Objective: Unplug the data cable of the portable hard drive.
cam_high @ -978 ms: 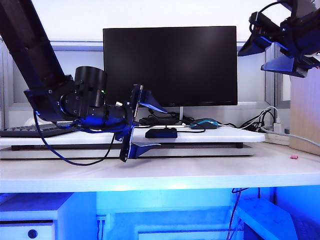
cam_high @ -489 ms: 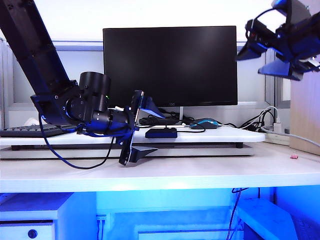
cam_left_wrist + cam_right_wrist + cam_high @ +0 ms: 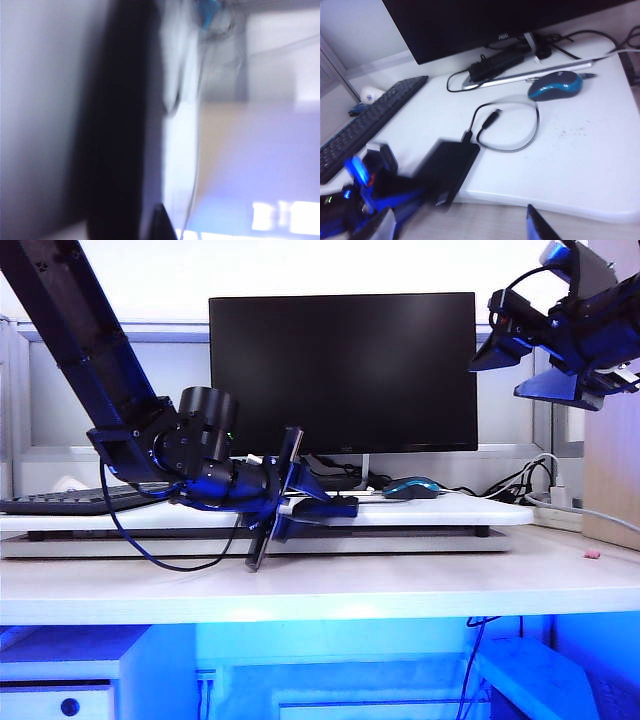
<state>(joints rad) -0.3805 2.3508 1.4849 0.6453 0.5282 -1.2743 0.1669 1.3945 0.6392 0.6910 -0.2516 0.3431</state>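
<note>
I have the left tool [image 3: 315, 505] at the portable hard drive [image 3: 449, 169], center-left on the surface [image 3: 420, 575], seemingly pinching it steady, cable [image 3: 512, 145] still plugged; right tool [image 3: 545, 355] waits spread, upper right.

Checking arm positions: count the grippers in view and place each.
2. Left gripper low at the hard drive's near end; right gripper high, beside the monitor's upper right corner.
</note>
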